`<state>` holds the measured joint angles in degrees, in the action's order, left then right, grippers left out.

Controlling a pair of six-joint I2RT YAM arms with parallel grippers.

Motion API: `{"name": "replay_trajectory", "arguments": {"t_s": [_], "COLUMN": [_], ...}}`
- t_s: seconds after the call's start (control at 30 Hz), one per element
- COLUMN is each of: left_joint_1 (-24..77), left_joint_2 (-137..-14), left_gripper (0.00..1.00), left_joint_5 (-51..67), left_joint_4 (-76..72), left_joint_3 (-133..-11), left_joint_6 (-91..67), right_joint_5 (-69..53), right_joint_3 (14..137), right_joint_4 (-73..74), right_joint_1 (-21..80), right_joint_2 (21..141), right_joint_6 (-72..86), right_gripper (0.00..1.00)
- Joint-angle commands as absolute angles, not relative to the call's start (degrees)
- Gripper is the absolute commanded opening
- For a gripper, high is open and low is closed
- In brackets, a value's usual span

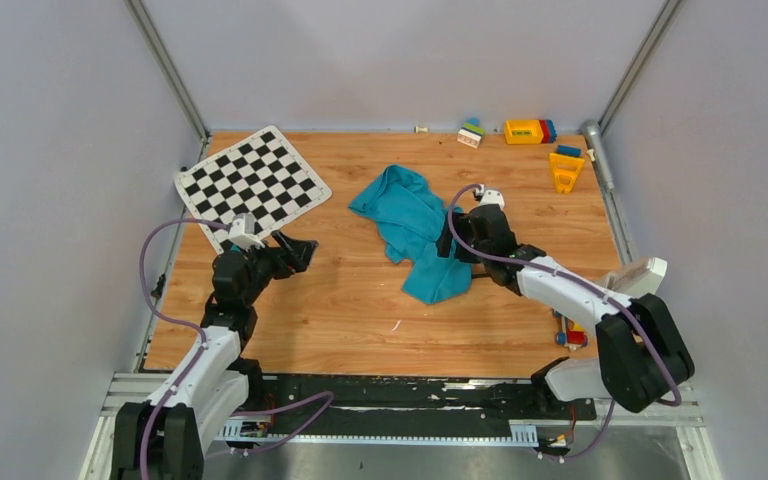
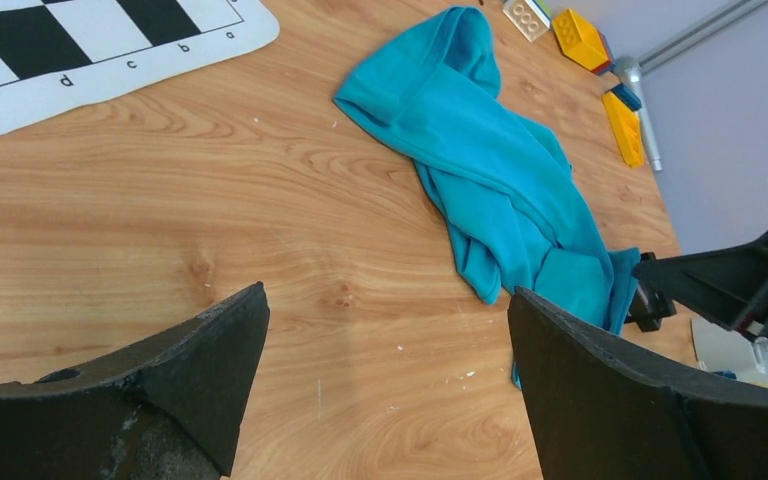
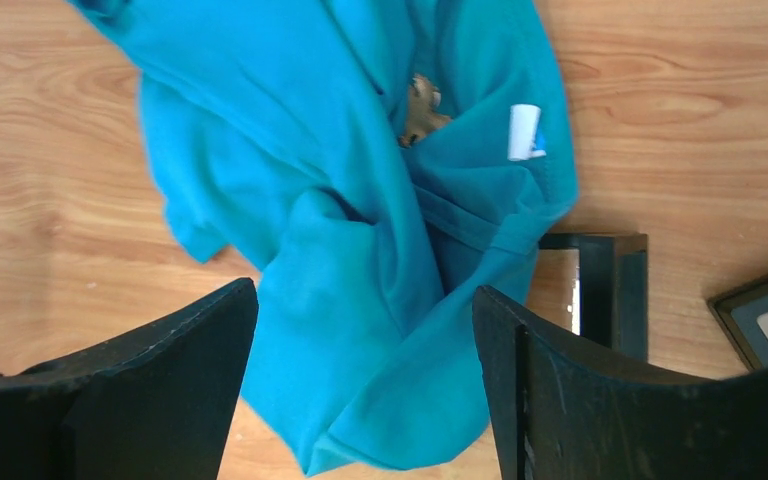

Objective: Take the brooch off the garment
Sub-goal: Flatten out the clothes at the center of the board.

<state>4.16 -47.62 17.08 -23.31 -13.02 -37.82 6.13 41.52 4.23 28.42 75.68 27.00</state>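
The teal-blue garment [image 1: 415,225] lies crumpled on the wooden table; it also shows in the left wrist view [image 2: 490,170]. In the right wrist view the garment [image 3: 340,270] has a small brown brooch [image 3: 420,108] in a fold, next to a white label [image 3: 524,131]. My right gripper [image 3: 365,300] is open, with its jaws either side of the garment's near end; in the top view it [image 1: 452,240] is at the garment's right edge. My left gripper [image 2: 388,340] [image 1: 295,250] is open and empty over bare wood, left of the garment.
A black-and-white checkered mat [image 1: 250,185] lies at the back left. Toy blocks [image 1: 528,131] and a yellow piece [image 1: 566,168] sit at the back right. A small black box [image 3: 600,290] and another [image 3: 760,320] lie right of the garment.
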Motion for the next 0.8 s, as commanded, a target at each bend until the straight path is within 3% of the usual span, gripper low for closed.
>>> {"name": "replay_trajectory", "arguments": {"t_s": [0.0,0.13,0.23,0.33,0.37,0.5,0.77], "left_joint_1": [4.65,4.82,5.06,5.26,5.26,5.47,5.58], "left_joint_2": [-47.66,-48.49,-49.8,-51.87,-52.3,-54.95,-55.65], "left_gripper": [0.96,0.96,0.96,0.96,0.96,0.96,0.95], "left_joint_5": [18.15,17.67,18.22,19.03,19.23,20.79,21.0], "left_joint_4": [-26.64,-26.88,-27.63,-28.27,-28.51,-29.17,-29.17], "left_joint_3": [-14.27,-14.45,-14.69,-15.14,-15.26,-16.26,-16.47], "left_joint_6": [-37.54,-37.49,-37.45,-37.52,-37.57,-37.96,-38.07], "right_joint_5": [15.89,14.92,13.58,12.89,14.29,11.23,-18.1], "right_joint_3": [46.35,47.24,48.03,48.19,47.55,48.26,62.78], "right_joint_4": [9.29,9.58,9.57,9.36,8.48,6.97,9.62], "right_joint_1": [29.35,29.4,29.5,30.62,31.56,32.8,36.77], "right_joint_2": [79.73,82.49,83.84,82.3,80.68,72.48,65.18], "right_joint_6": [29.92,30.63,30.37,28.94,28.02,24.86,18.38], "right_gripper": [0.79,0.64,0.4,0.04,0.0,0.0,0.0]}}
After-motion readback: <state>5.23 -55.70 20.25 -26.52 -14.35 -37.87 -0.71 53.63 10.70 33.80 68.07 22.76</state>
